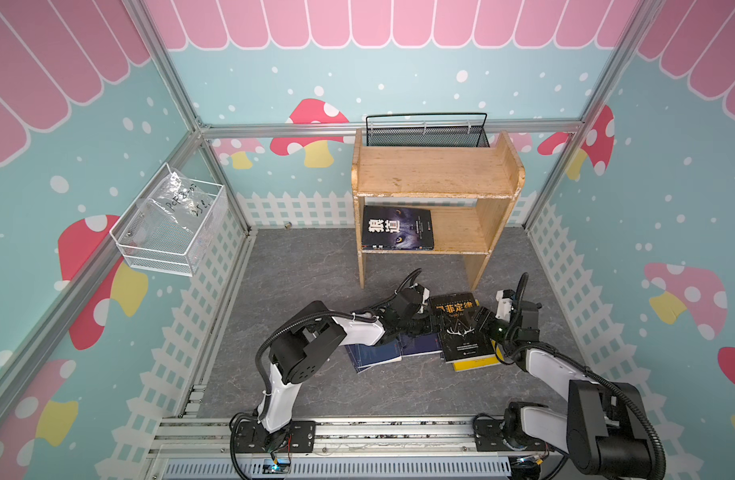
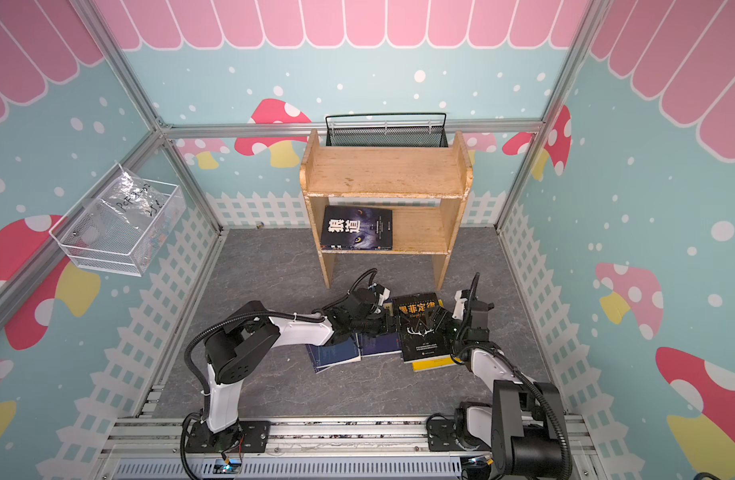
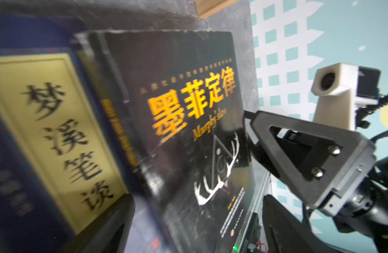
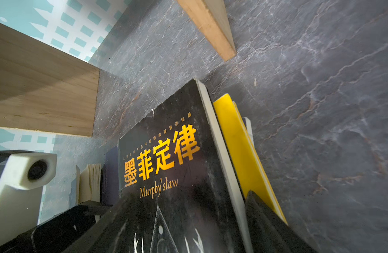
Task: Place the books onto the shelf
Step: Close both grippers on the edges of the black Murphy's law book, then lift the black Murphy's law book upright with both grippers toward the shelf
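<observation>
place: robot lab test cell, dressed up like a kid's playroom | walls: were printed mushroom panels (image 1: pixel 312 120) set in bare aluminium framing (image 1: pixel 249 131) | gear: two robot arms (image 1: pixel 357 328) sat bolted to a metal rail (image 1: pixel 399 436) (not exactly nursery furniture lol) | props: stone-look floor mat (image 1: pixel 307 270), one small wooden shelf (image 1: pixel 432 170)

Navy books (image 1: pixel 375 356) mostly hidden, seemingly.

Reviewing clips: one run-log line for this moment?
left gripper open at antler book spine | right gripper at page edge | wolf-eye book on shelf
</observation>
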Robot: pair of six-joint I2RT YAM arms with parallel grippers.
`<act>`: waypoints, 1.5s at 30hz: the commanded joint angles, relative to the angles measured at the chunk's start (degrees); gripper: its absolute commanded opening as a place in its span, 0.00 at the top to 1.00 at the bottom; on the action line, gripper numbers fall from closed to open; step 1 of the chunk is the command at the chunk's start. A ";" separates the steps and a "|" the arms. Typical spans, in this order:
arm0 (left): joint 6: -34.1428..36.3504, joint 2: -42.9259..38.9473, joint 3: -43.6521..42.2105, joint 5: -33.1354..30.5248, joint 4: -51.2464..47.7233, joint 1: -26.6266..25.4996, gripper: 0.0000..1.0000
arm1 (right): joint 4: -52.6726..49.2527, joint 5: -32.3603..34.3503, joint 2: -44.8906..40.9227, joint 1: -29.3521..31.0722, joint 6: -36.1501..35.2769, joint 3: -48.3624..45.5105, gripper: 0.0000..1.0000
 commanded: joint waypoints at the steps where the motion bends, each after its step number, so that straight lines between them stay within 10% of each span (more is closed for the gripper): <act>1: -3.19 1.23 1.10 2.56 5.35 -0.06 0.08 | 1.81 -1.88 2.60 2.47 1.64 -1.11 0.21; 11: -4.82 -2.80 -3.15 2.49 11.54 0.55 0.18 | 5.64 -2.44 7.27 6.57 3.93 1.50 0.22; 22: -3.54 -6.54 -6.68 -1.71 7.24 0.76 0.82 | 11.20 -4.41 8.35 7.70 8.81 3.57 0.22; 28: -2.85 -10.37 -8.08 -2.28 5.33 0.73 1.00 | 11.46 -5.65 6.96 7.99 10.36 4.70 0.22; 38: 0.09 -28.05 -11.86 -1.13 -1.56 1.04 1.00 | 2.46 -2.01 -9.94 7.99 12.89 8.39 0.09; 45: 2.25 -38.52 -5.36 -11.22 -14.66 3.76 1.00 | 2.53 -4.67 -19.49 7.97 17.30 9.28 0.03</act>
